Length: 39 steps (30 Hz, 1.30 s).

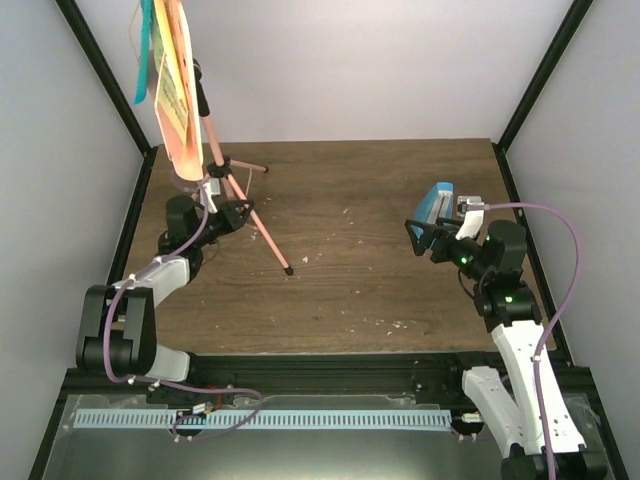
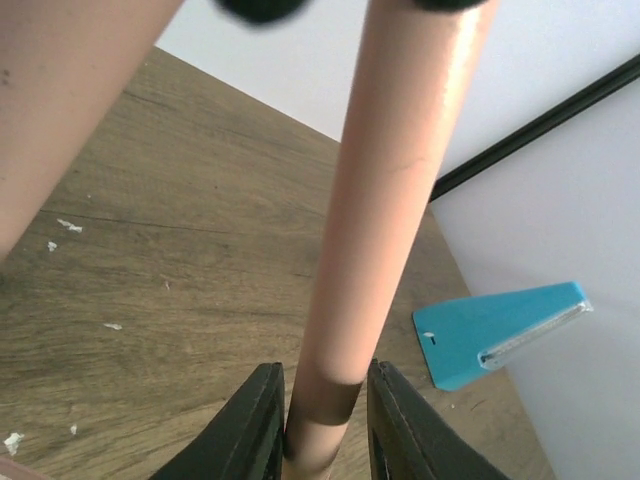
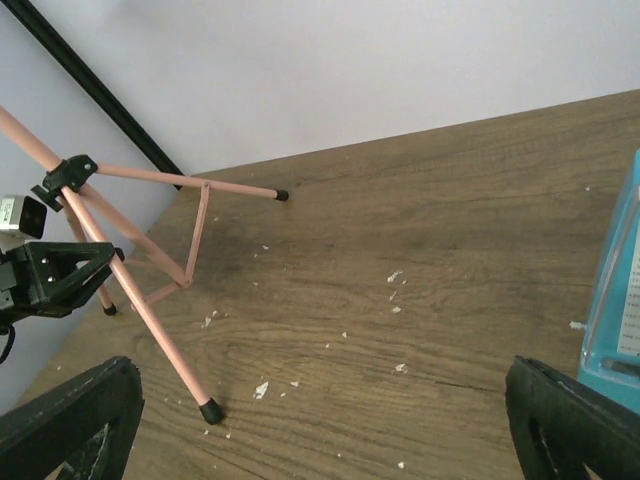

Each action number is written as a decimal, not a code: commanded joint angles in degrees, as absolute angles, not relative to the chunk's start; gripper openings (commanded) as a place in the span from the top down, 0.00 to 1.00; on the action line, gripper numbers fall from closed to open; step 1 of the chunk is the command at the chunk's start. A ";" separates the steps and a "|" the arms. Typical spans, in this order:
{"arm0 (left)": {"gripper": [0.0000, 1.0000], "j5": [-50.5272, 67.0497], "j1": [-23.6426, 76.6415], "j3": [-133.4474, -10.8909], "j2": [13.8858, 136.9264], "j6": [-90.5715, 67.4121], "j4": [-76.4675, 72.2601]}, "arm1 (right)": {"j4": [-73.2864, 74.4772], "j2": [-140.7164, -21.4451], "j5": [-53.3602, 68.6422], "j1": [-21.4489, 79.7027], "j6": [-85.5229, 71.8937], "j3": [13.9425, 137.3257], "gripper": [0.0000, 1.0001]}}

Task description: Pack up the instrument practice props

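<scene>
The salmon-pink music stand [image 1: 215, 140] stands at the table's far left on its tripod legs [image 3: 140, 290]. Yellow [image 1: 172, 90] and blue [image 1: 145, 50] music sheets rest on its desk. My left gripper [image 1: 228, 212] is low at the tripod, and in the left wrist view its jaws [image 2: 322, 420] sit against both sides of one pink tube [image 2: 385, 200]. The blue metronome [image 1: 438, 203] stands at the right [image 2: 500, 330]. My right gripper [image 1: 432, 232] is open wide [image 3: 320, 430] just in front of it. The metronome [image 3: 615, 300] lies beyond the right finger, not between the fingers.
White crumbs [image 3: 395, 275] are scattered over the wooden table [image 1: 360, 290]. Black frame posts [image 1: 535, 80] and pale walls close in the back and sides. A slotted cable rail [image 1: 300, 418] runs along the near edge between the arm bases.
</scene>
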<state>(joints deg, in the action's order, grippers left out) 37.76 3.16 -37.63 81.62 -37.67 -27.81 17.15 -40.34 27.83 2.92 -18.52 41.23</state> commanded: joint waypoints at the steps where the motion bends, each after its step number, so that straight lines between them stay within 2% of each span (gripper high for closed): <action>1: 0.80 37.07 4.97 -36.50 80.92 -34.16 -32.03 | 16.98 -38.70 28.92 2.73 -19.58 40.52 0.00; 7: 1.00 33.75 7.43 -35.71 79.36 -32.40 -30.87 | 16.19 -38.35 28.79 2.72 -19.76 39.95 0.00; 12: 1.00 28.85 12.77 -33.45 77.08 -33.09 -32.44 | 15.40 -37.88 28.15 2.72 -20.26 38.35 0.00; 18: 1.00 15.46 24.42 -33.07 76.22 -36.22 -32.27 | 15.15 -37.26 28.32 2.72 -20.65 37.23 0.00; 27: 1.00 -6.48 43.57 -40.60 85.90 -41.19 -35.46 | 15.99 -35.13 28.85 2.72 -21.08 35.72 0.00; 32: 1.00 -10.89 50.18 -47.45 94.48 -43.48 -36.83 | 16.97 -33.83 28.81 2.72 -21.04 35.47 0.00; 38: 1.00 -9.35 51.86 -52.53 99.01 -44.49 -36.48 | 18.09 -32.93 28.99 2.72 -20.69 35.70 0.00; 39: 0.95 -8.59 51.87 -52.76 99.18 -44.09 -36.64 | 18.17 -32.81 28.93 2.72 -20.58 35.76 0.00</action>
